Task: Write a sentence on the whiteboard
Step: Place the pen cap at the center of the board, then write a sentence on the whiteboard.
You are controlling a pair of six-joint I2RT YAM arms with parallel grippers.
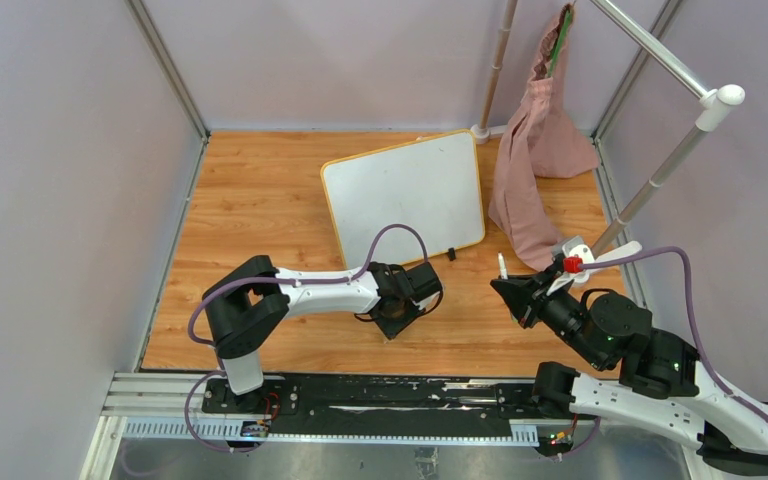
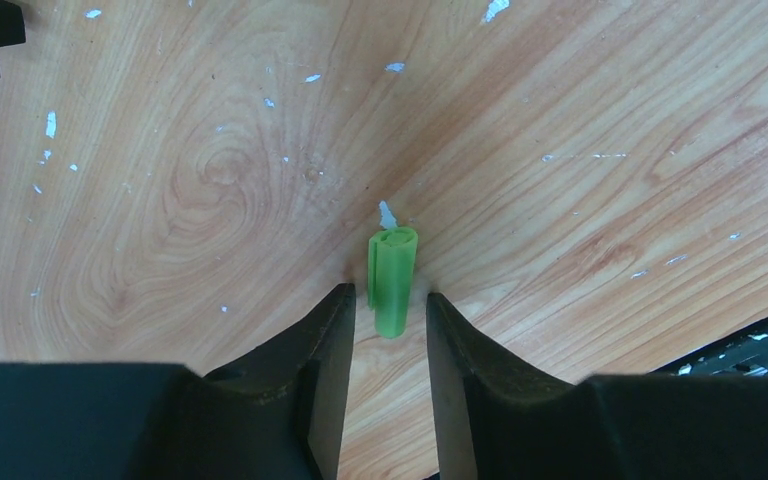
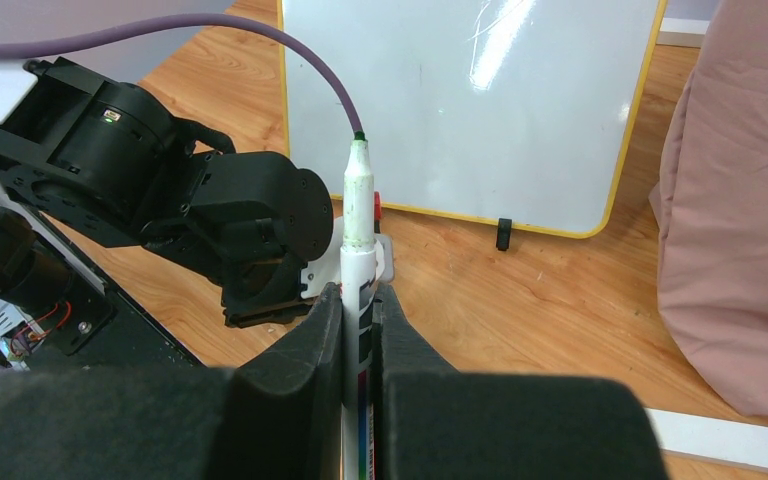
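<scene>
**Marker gripped, board blank**

The whiteboard (image 1: 405,195) lies at the far middle of the wooden table (image 1: 260,200), turned askew, with its right edge just beside a pink cloth bag (image 1: 535,150). Its surface shows only glare, and one black foot (image 1: 451,254) is visible at the near edge. In the right wrist view the board's top is cut off.

The right gripper (image 3: 360,300) is pinched on a white marker (image 3: 358,215) that points toward the board, its uncapped tip stained green. The lower barrel is visible between the fingers, and the print on it is too small to read.

The left gripper (image 2: 390,300) points down at the table with its jaws apart. A small green cap (image 2: 392,280) stands in the gap, with a sliver of wood showing on either side of it. From above, the left arm's own wrist hides these fingers and the cap.

A purple cable crosses in front of the board's near edge. The bag's top runs out of frame beside a white pole (image 1: 660,170).
</scene>
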